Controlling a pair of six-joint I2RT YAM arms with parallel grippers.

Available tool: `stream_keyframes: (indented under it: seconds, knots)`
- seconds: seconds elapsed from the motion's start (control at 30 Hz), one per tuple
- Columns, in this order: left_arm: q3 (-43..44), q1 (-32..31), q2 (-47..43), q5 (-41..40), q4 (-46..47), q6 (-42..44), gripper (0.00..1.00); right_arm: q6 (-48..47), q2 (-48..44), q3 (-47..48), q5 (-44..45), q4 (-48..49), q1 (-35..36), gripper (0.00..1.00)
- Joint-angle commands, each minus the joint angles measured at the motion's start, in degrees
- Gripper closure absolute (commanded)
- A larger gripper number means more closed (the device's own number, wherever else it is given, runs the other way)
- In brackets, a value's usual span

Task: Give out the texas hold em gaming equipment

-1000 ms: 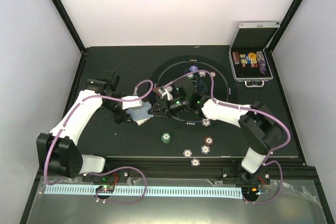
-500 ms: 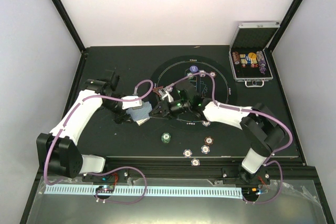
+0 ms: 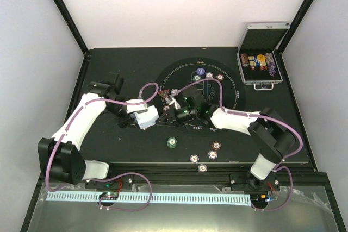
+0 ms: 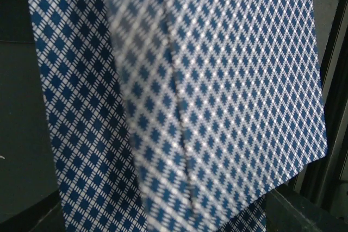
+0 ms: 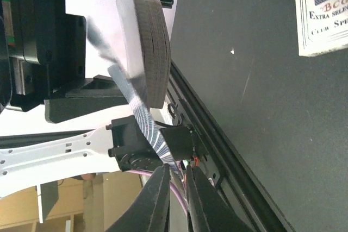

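My left gripper (image 3: pixel 144 119) is shut on a deck of blue-and-white checked playing cards (image 5: pixel 155 47), which fills the left wrist view (image 4: pixel 234 96) and hides the fingers there. One card (image 5: pixel 138 110) bends out of the deck and runs down between the nearly closed fingers of my right gripper (image 5: pixel 176 170), which sits just right of the deck (image 3: pixel 162 115). Poker chips lie on the mat: a green one (image 3: pixel 172 142), red-brown ones (image 3: pixel 216 145), and several on the printed circle (image 3: pixel 209 75). A red triangular marker (image 3: pixel 163 95) lies above the grippers.
The open silver case (image 3: pixel 261 61) with chip rolls stands at the back right. A card box (image 5: pixel 323 14) lies on the black mat near the right gripper. More chips (image 3: pixel 202 167) sit by the front rail (image 3: pixel 179 179). Purple cables loop over both arms.
My right gripper has moved slightly right, drawing a card off the deck. The left gripper has stayed still, with the bent card now looking pale from above.
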Motion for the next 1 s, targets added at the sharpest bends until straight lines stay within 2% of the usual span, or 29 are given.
stream_keyframes:
  seconds: [0.0,0.27,0.97]
  knots:
    - [2.21,0.41,0.24,0.91,0.67,0.01,0.99,0.95,-2.48,-1.16,0.75,2.24,0.45,0.90]
    - [2.07,0.35,0.36,0.77,0.78,0.05,0.98,2.36,-3.59,-1.83,0.76,4.30,0.44,0.99]
    - [2.47,0.58,0.74,1.28,-0.17,0.24,0.99,4.69,-7.14,-3.85,-1.12,8.70,0.50,0.99]
